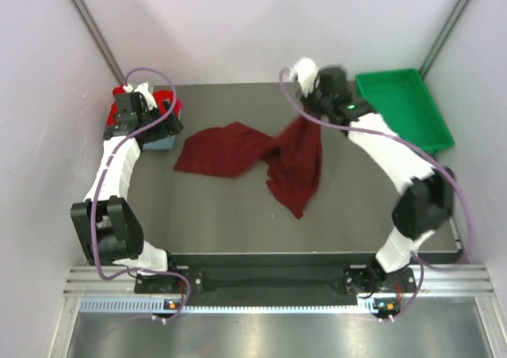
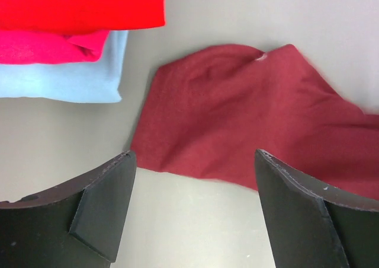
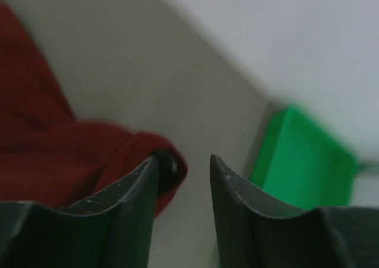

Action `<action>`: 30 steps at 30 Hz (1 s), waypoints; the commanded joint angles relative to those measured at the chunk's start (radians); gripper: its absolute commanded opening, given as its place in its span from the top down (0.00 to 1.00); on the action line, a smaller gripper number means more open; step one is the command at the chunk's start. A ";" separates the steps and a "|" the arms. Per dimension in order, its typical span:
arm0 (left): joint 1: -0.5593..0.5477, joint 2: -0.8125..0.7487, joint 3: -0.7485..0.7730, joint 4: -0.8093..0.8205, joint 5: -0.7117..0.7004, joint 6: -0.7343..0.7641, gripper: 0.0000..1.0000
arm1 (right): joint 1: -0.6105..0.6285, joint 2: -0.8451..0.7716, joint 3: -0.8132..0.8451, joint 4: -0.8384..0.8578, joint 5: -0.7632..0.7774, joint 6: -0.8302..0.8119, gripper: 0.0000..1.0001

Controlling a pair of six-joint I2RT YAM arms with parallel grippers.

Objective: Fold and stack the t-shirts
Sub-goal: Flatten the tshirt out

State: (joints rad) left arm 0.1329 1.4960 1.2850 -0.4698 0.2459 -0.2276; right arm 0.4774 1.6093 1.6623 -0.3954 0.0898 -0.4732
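The dark maroon t-shirt lies crumpled across the middle of the table, and its right part rises toward my right gripper. In the right wrist view the jaws stand a little apart with table showing between them. A bunched maroon edge sits against the left fingertip. My left gripper is open and empty over bare table, just short of the maroon shirt's edge. The folded stack is to its upper left: bright red, pink, grey-blue.
A green plastic tray stands at the back right, close beside the right gripper, and also shows in the right wrist view. The folded stack sits at the back left corner. Grey walls enclose the table.
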 commanded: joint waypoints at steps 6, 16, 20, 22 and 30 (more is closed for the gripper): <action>0.002 -0.060 0.001 0.014 0.085 0.028 0.16 | 0.058 -0.027 -0.243 -0.060 0.021 0.001 0.52; 0.002 -0.043 0.020 0.002 0.062 0.056 0.16 | 0.197 -0.230 -0.555 -0.103 -0.355 -0.150 0.46; 0.001 -0.031 0.040 -0.009 0.052 0.065 0.16 | 0.288 -0.128 -0.594 -0.103 -0.355 -0.128 0.48; 0.002 -0.026 0.048 -0.012 0.049 0.070 0.16 | 0.309 -0.074 -0.618 -0.077 -0.338 -0.128 0.48; 0.002 -0.028 0.042 -0.013 0.050 0.062 0.16 | 0.336 -0.009 -0.717 -0.013 -0.309 -0.151 0.48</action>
State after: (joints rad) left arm 0.1326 1.4700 1.2942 -0.4927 0.2951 -0.1757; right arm 0.7982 1.6146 0.9447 -0.4721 -0.2134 -0.6029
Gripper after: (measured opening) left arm 0.844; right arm 0.520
